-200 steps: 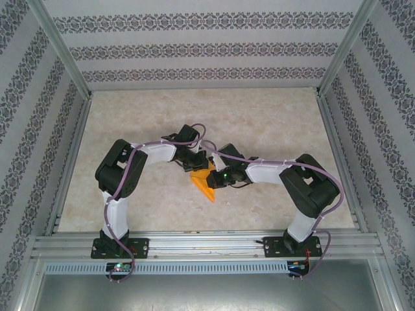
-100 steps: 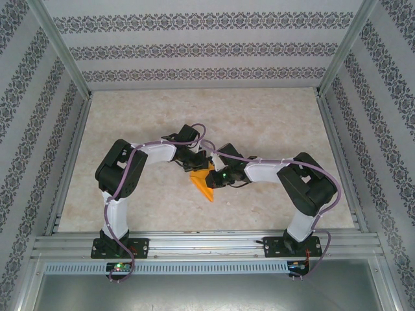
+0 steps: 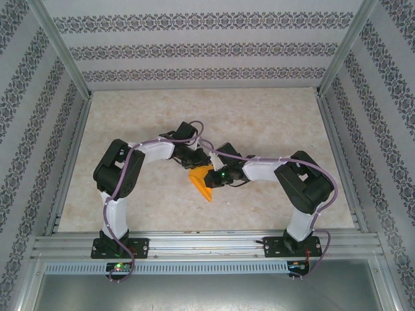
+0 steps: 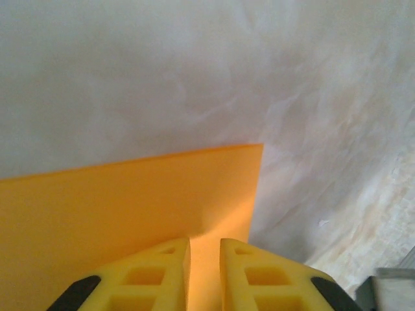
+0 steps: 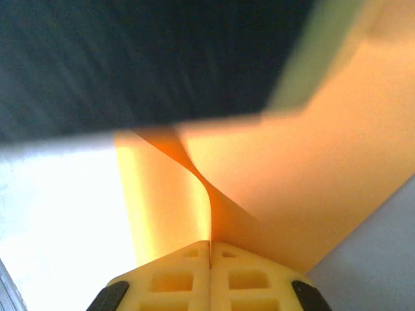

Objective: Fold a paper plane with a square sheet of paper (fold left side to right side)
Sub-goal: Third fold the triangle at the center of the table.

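Right gripper (image 5: 210, 243) has its two yellow fingers pressed together with no gap, clamped on a raised ridge of the sheet of paper (image 5: 311, 181), which curls up from the surface into the seam between them. That sheet is bright orange, plain and unmarked, with a smooth matte face. From above it reads as a small angular shape (image 3: 202, 183) with a point aimed toward the near edge, lying around the middle of the counter (image 3: 272, 123) right where the two wrists meet. In the left wrist view a flat panel of it (image 4: 130, 201) ends in a straight edge and a clean square corner, resting on the pale marbled top. Left gripper (image 4: 205, 241) sits over that panel with its two yellow fingers a little apart, a narrow slot between them showing orange, so it is not clamped on the paper. A dark, blurred shape (image 5: 130, 58) crosses the top of the right wrist view; I cannot tell what it is. Counted: one sheet, two grippers, two arms (image 3: 120, 175) bent inward from their bases at the near rail, and patterned walls (image 3: 207, 48) on three sides.
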`<state>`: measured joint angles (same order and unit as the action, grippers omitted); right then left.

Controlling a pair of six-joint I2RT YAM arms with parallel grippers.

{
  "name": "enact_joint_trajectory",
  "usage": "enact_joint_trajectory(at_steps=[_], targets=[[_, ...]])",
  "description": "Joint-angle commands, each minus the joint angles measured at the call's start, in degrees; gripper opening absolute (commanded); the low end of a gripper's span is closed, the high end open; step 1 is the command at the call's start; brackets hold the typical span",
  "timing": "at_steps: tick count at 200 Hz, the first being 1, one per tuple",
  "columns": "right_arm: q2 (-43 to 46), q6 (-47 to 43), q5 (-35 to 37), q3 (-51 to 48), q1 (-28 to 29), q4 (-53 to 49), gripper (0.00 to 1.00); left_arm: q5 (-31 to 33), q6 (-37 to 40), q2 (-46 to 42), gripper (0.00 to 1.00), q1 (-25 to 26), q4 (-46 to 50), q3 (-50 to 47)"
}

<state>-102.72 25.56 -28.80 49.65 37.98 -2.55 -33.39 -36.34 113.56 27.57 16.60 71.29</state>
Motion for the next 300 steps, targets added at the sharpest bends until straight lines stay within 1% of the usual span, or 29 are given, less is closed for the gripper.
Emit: enact_joint_trajectory(at_steps=[1,17,48,62,84,100,119,147,198,300], targets=[[-2.4,-1.04,1.0,0.1,-0.53,-2.55,0.0,0.35,1.36,-4.19,0.21,-3.27,2.23,2.65],[-2.32,-1.04,1.02,0.01,-0.52,-2.64,0.0,0.33,1.27,-6.62,0.21,-5.35,1.6,1.07],[-2.31,-1.11,0.94,-0.08,-0.54,-2.65,0.02,1.41,2.01,-13.56,0.14,-7.74,0.6,-6.23],[-2.29,-1.07,0.91,-0.08,-0.61,-2.65,0.03,1.22,1.95,-17.02,0.12,-7.7,-0.72,-10.47],[-2.31,-1.13,0.94,-0.15,-0.67,-2.8,0.04,-2.99,-0.59,-21.36,0.11,-7.29,-5.77,-16.99],[-2.31,-1.22,1.11,-0.25,-0.7,-2.95,0.05,-4.76,-2.91,-23.05,0.11,-5.74,-8.61,-20.29],[-2.22,-1.3,1.19,-0.41,-0.69,-2.99,0.08,-5.81,-4.87,-23.12,0.1,-3.64,-9.84,-22.17],[-2.01,-1.27,1.13,-0.63,-0.75,-2.99,0.12,-4.76,-6.92,-22.95,0.1,-1.95,-11.28,-24.1],[-2.03,-1.24,1.11,-0.67,-0.79,-3.21,0.17,-4.85,-8.87,-20.55,0.1,1.42,-13.17,-24.6],[-2.31,-1.34,0.94,-0.39,-0.88,-3.39,0.19,-4.19,-8.84,-15.57,0.1,3.35,-13.89,-23.03]])
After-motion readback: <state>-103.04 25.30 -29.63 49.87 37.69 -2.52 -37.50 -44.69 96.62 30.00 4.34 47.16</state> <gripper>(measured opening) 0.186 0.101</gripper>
